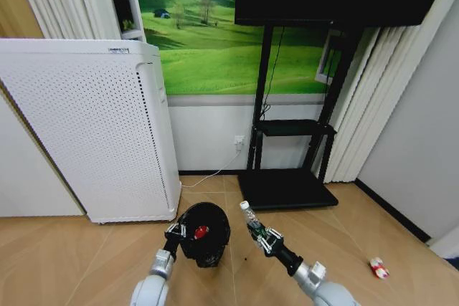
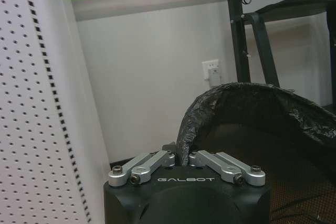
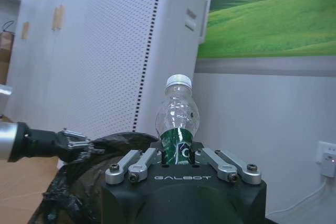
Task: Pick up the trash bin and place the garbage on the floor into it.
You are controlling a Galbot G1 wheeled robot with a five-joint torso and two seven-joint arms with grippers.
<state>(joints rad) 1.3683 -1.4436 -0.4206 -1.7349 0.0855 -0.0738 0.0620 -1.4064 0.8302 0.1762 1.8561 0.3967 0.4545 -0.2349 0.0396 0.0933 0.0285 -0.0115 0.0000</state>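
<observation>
Right hand [image 1: 259, 236] above wooden floor [image 1: 72, 256].

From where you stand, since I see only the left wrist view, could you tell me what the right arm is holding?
Observer: The right gripper has its jaws shut on the bottle, cap up, beside the bin on its right.
Operator: Thanks. My left gripper has the bin's rim, but I can't see to the bottom. Is anything inside?
Observer: Yes, a red-and-white wrapper lies in it.
Operator: Is there any litter on the floor?
Observer: One red-and-white packet, on the floor well off to the robot's right.
</observation>
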